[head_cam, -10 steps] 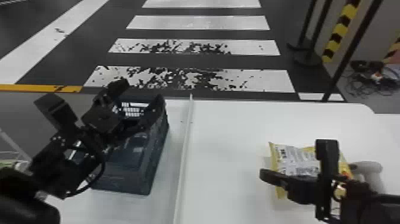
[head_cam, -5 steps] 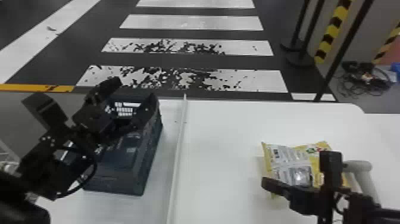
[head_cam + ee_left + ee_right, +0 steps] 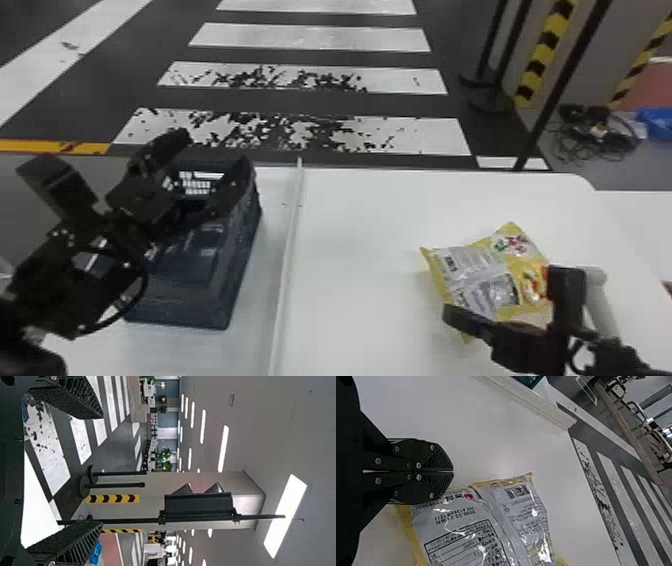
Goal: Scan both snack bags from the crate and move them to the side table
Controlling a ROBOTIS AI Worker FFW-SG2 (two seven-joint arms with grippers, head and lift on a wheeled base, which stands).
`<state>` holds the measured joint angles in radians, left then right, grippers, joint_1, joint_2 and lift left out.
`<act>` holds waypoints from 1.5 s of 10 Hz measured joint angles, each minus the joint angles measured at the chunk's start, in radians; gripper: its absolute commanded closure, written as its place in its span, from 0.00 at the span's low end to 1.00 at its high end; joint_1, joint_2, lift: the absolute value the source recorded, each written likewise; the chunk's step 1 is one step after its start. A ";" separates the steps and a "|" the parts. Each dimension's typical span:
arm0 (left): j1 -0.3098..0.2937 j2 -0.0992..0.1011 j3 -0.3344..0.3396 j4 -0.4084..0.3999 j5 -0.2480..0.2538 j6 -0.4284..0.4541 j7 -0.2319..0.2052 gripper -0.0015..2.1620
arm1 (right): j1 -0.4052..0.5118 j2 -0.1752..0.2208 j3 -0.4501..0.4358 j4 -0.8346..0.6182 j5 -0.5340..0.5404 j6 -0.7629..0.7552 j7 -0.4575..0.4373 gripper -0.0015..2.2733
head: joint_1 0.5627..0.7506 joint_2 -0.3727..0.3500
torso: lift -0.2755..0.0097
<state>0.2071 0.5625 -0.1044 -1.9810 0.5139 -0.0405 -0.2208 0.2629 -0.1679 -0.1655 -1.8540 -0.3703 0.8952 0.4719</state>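
Our left arm (image 3: 50,295) enters at the head view's lower left and ends in our left gripper (image 3: 107,152), whose two fingers stand wide apart, tips pointing forward. Our right arm (image 3: 607,355) enters at the lower right; the two flat fingers of our right gripper (image 3: 452,315) lie pressed together, tips level.

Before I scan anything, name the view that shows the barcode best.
The right wrist view: the barcode appears large, stripes distinct, clear of the right pincer. The head view shows it smaller, as a dark patch.
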 measured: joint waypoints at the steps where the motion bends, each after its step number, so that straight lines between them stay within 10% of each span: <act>1: -0.001 -0.001 -0.001 0.003 0.000 -0.001 0.000 0.02 | 0.014 -0.001 -0.013 -0.010 -0.005 0.000 0.006 0.94 | 0.70 0.49 | 0.63; 15: -0.058 -0.016 -0.034 0.062 0.006 -0.023 0.000 0.02 | 0.191 -0.062 -0.100 -0.099 -0.083 0.037 0.026 0.94 | 0.70 0.41 | 0.63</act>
<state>0.1490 0.5468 -0.1383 -1.9187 0.5199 -0.0638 -0.2208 0.4539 -0.2301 -0.2654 -1.9532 -0.4533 0.9318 0.4977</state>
